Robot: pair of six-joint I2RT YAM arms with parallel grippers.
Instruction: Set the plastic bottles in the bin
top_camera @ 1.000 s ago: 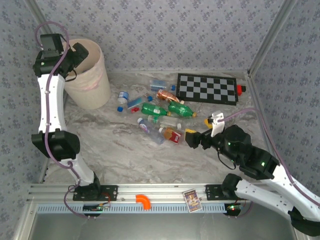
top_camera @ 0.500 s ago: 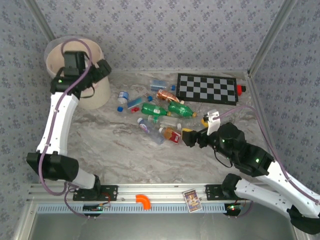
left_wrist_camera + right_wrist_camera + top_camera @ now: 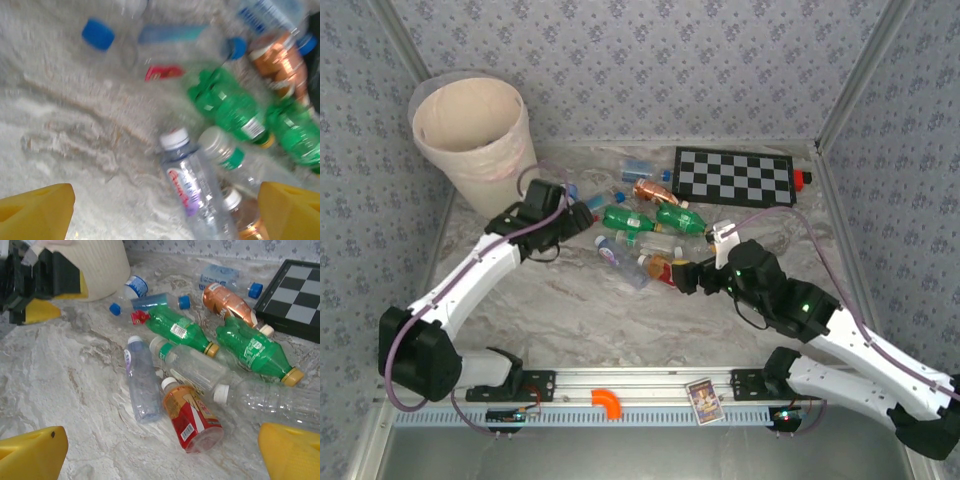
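Marbled grey tabletop (image 3: 580, 310), boxed in by patterned wallpaper (image 3: 670, 70), carries scattered plastic bottles (image 3: 655, 218) near the bin (image 3: 505, 170); left gripper (image 3: 585, 214) and right gripper (image 3: 682, 276) both gape, holding nothing.

Two slim arms stand here, white shells broken up by chunky black joint housings. The left arm (image 3: 470, 285) and right arm (image 3: 865, 345) each trail a loose lilac cable (image 3: 386, 352). The left claw (image 3: 164, 212) and right claw (image 3: 161, 452) end in blunt yellow fingertips (image 3: 31, 452). Small green lights glow on the right arm's black housings. Both black bases sit at six o'clock.
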